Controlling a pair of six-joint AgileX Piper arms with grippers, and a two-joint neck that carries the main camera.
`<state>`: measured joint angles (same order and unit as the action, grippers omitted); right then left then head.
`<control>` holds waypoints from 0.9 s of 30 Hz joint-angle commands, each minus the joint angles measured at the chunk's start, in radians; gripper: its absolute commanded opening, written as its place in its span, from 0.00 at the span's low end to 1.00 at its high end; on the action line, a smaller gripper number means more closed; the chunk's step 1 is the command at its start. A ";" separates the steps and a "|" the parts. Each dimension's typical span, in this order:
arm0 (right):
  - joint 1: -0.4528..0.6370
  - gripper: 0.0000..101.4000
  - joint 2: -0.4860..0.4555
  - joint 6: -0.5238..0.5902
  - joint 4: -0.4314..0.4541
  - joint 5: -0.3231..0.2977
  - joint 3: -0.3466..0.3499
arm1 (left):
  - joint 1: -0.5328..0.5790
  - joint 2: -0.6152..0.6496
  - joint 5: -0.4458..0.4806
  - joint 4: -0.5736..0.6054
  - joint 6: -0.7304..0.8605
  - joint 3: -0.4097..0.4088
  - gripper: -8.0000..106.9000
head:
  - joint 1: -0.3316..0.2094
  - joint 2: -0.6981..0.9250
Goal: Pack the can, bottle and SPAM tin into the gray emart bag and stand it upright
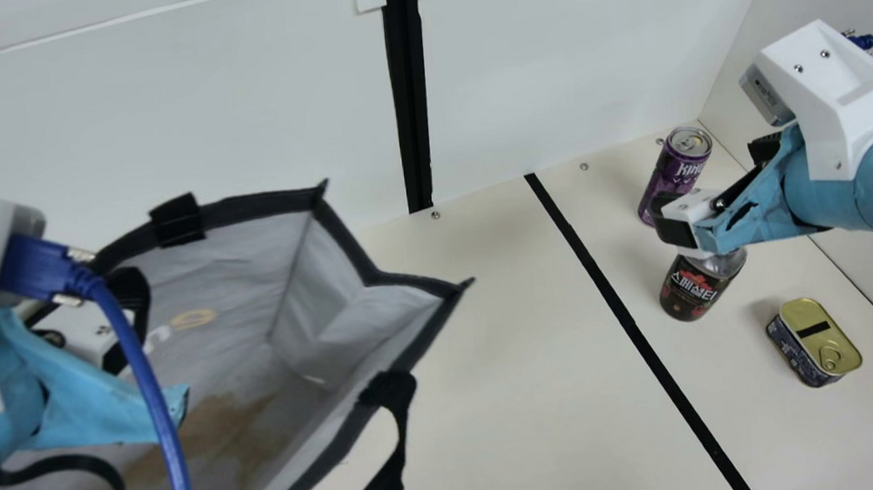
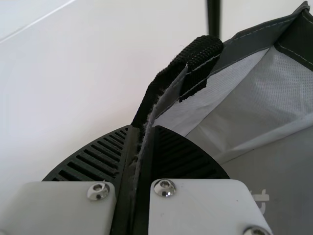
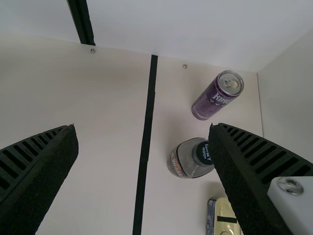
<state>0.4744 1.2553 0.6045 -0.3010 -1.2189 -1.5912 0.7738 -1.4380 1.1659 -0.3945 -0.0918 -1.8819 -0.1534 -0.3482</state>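
The left gripper (image 1: pixel 126 316) clamps the rim (image 1: pixel 254 206) of the black-trimmed gray fabric bag (image 1: pixel 331 292), while the right gripper (image 1: pixel 712 180), fingers spread, hangs near the clear, dark-labelled plastic bottle (image 1: pixel 693 287) on the cream table (image 1: pixel 499 349), between the purple metal can (image 1: pixel 665 176) and gold-topped rectangular tin (image 1: pixel 818 336).

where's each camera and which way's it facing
Main view: neck, looking down across the table; left arm and right arm show.
Left wrist view: left wrist, looking past the left gripper at the bag it clamps.
Right wrist view: right wrist, facing the table past the open right gripper.
Main and right wrist views share can, bottle and tin.
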 commanded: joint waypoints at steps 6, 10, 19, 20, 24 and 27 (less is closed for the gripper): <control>0.000 0.94 0.000 0.000 0.000 0.000 0.000 | 0.063 0.034 0.003 -0.240 -0.131 0.100 0.00 | -0.021 -0.001; 0.000 0.94 0.000 0.000 0.000 0.000 0.000 | 0.104 0.052 0.011 -0.275 -0.194 0.159 0.00 | -0.021 -0.001; 0.000 0.94 0.000 0.000 0.000 0.000 0.000 | 0.198 0.077 0.006 -0.271 -0.306 0.275 0.00 | -0.021 -0.001; 0.000 0.94 0.000 0.000 0.000 0.000 0.000 | 0.208 0.078 0.003 -0.265 -0.313 0.286 0.00 | -0.021 -0.001; 0.000 0.94 0.000 0.000 0.000 0.000 0.000 | 0.234 0.081 -0.016 -0.234 -0.335 0.324 0.00 | -0.021 -0.001; 0.000 0.94 0.000 0.000 0.000 0.000 0.000 | 0.242 0.081 -0.035 -0.200 -0.344 0.349 0.00 | -0.021 -0.001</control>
<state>0.4744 1.2553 0.6045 -0.3010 -1.2189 -1.5912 1.0158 -1.3571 1.1363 -0.6081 -0.4348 -1.5398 -0.1534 -0.3467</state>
